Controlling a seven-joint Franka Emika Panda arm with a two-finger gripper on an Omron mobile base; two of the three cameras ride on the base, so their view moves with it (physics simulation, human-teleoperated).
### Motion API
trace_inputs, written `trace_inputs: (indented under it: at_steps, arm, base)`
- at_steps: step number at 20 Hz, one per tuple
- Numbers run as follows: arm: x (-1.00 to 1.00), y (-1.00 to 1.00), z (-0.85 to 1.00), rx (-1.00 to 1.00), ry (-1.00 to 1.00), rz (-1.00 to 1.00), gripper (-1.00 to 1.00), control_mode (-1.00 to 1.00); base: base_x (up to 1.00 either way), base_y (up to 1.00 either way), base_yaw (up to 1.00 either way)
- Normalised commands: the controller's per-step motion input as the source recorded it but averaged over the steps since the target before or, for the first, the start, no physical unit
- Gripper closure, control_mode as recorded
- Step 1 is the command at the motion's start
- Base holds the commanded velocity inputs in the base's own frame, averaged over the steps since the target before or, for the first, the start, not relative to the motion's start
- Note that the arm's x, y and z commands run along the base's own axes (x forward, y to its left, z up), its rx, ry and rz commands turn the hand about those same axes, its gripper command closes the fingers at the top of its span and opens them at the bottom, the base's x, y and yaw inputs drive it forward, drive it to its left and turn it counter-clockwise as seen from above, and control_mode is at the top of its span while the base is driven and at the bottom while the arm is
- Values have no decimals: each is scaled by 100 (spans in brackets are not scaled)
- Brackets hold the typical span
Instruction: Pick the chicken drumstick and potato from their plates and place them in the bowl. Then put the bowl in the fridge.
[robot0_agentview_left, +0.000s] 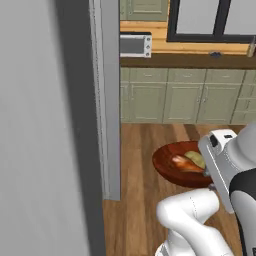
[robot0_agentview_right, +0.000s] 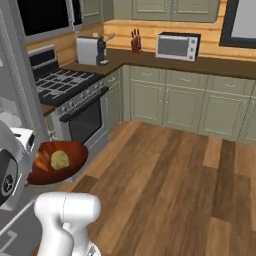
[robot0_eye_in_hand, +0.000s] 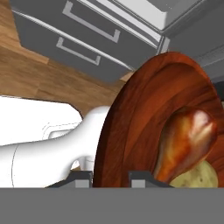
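The glossy reddish-brown bowl (robot0_agentview_left: 172, 167) (robot0_agentview_right: 70, 155) (robot0_eye_in_hand: 140, 113) hangs above the wood floor, and my gripper (robot0_eye_in_hand: 111, 177) is shut on its rim, one fingertip on each side. Inside it lie the orange-brown chicken drumstick (robot0_agentview_left: 184, 163) (robot0_agentview_right: 42, 161) (robot0_eye_in_hand: 186, 140) and the pale potato (robot0_agentview_left: 197, 159) (robot0_agentview_right: 59, 159) (robot0_eye_in_hand: 197, 177), touching each other. The grey fridge (robot0_agentview_left: 40, 150) stands close on the left, and its grey drawers (robot0_eye_in_hand: 65, 35) lie just beyond the bowl in the hand view. Both plates are out of view.
Pale green cabinets (robot0_agentview_left: 170, 102) under a dark counter line the far wall, with a toaster oven (robot0_agentview_left: 135, 45) (robot0_agentview_right: 177, 46) on top. A stove (robot0_agentview_right: 65, 82) and a coffee machine (robot0_agentview_right: 90, 50) stand behind the bowl. Open wood floor (robot0_agentview_right: 165, 175) stretches to the right.
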Motion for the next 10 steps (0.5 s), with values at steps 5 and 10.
trace_inputs:
  at_steps: [5, 10]
  arm:
    - [0, 0, 0, 0, 0, 0, 100, 100]
    - [0, 0, 0, 0, 0, 0, 100, 100]
  base:
    - [-35, 14, 35]
    - [-3, 27, 42]
